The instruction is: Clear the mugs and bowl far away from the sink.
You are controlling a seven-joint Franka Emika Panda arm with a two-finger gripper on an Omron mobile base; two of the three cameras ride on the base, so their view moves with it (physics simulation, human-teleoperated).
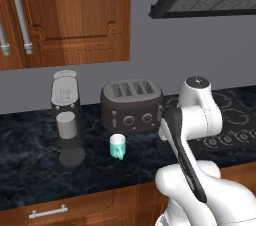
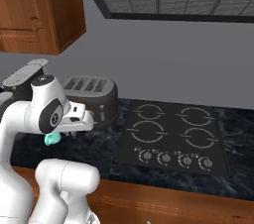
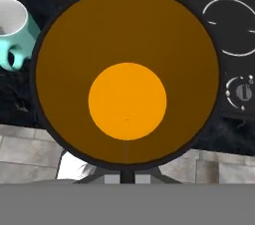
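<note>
Look down through the hand view: the dark cylindrical mug with the orange interior (image 3: 127,77) sits directly in line with the gripper (image 3: 127,175), mouth facing the camera, so its long axis runs straight along the hand. The jaws are clenched, and from how the mug's rim meets the dark fingertips at the bottom edge, you are most likely grasping it by the handle. The pale teal mug with a white inside (image 3: 13,31) stands just beside it, handle toward you; in the left base view it rests on the black marbled counter (image 1: 30,160) in front of the dark four-slot toaster (image 1: 132,104). The black four-ring cooktop (image 2: 171,136) lies beyond. Set-down room looks adequate near the toaster; mind the teal mug.
</note>
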